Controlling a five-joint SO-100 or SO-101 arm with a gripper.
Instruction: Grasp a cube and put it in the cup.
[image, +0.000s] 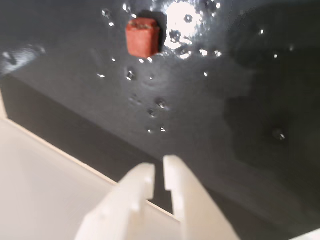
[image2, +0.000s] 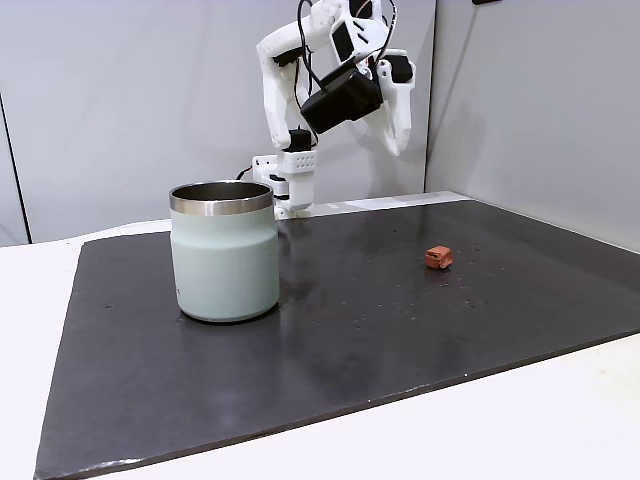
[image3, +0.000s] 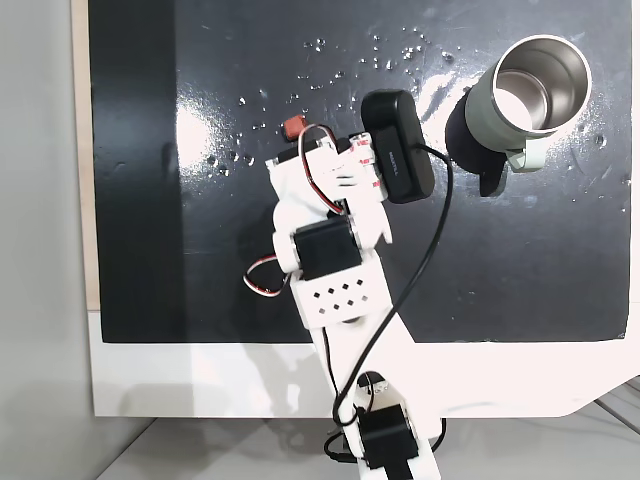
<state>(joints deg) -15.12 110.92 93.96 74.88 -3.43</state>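
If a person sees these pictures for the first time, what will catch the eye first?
The big mint-green cup stands upright on the dark mat, left of centre in a fixed view. The tiny reddish cube lies alone on the mat, far to the cup's right. The white arm hangs above the mat, its gripper nearly shut and empty, with the cube ahead of it in the wrist view.
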